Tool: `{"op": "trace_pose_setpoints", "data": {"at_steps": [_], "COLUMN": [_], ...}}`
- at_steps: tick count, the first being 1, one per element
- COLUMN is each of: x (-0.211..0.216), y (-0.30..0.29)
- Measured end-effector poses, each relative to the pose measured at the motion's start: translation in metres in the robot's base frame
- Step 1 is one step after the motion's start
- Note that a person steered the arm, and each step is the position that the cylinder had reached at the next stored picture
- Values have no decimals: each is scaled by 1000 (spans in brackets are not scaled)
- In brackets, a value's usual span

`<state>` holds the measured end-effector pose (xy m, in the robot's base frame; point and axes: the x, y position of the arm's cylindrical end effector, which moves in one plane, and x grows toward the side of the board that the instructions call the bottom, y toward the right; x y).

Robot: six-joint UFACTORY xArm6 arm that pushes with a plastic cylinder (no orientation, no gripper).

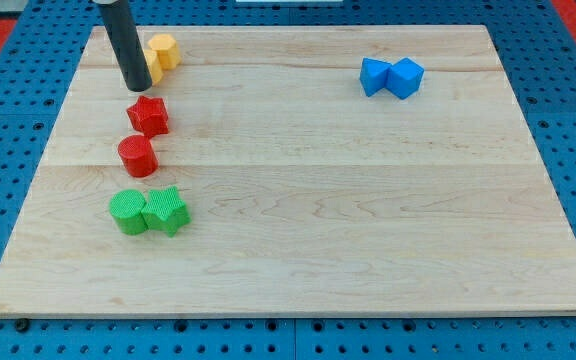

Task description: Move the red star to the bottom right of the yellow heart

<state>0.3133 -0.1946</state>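
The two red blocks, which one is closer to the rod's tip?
The red star, just below my tip. The red cylinder sits farther toward the view's bottom.

My body shows here almost only as a single straight rod (123,40), round in section and dark grey to black from top to bottom, with a smooth matte skin and a faint paler sheen running down its length on the side toward the view's left. No cable, screw, joint or marking can be made out anywhere on it, and its upper part is cut off by the view's top edge, so only a sliver of the pale grey mount that holds it is seen. It keeps nearly the same thickness throughout and ends in my tip (139,87), a plain blunt, slightly rounded end of the same dark colour.
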Motion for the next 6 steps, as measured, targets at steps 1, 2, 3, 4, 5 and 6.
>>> {"op": "trace_pose_setpoints", "data": {"at_steps": [1,2,3,4,5,6], "x": [42,93,118,118,140,166], "y": [-12,-9,-10,-60,-10,41]}}
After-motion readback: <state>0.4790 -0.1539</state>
